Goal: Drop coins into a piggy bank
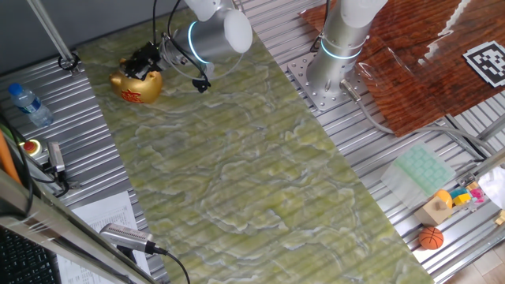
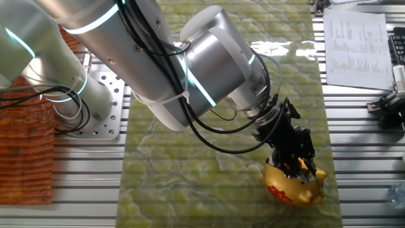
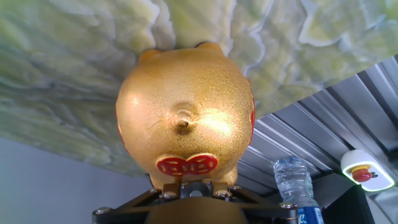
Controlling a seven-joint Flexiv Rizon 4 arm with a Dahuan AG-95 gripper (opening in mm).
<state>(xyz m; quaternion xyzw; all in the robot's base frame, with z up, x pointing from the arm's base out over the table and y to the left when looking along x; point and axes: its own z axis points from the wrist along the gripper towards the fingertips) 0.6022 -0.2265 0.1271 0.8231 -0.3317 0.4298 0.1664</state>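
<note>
The gold piggy bank [image 1: 138, 87] with red markings stands at the far left corner of the green marbled mat, also seen in the other fixed view [image 2: 292, 189]. In the hand view it [image 3: 183, 118] fills the middle, seen from behind. My gripper [image 1: 143, 61] hovers just above its back, black fingers pointing down at it [image 2: 296, 163]. In the hand view the gripper [image 3: 194, 190] is at the bottom edge, its fingers closed on a small dark grey round coin [image 3: 196, 193] right over the pig's top.
A water bottle [image 1: 30, 104] and a red button [image 1: 31, 147] sit on the ribbed metal table left of the mat. The arm's base [image 1: 327, 75] is at the back. An orange basketball [image 1: 431, 237] and toys lie at the right. Papers [image 2: 354, 41] lie beyond the mat.
</note>
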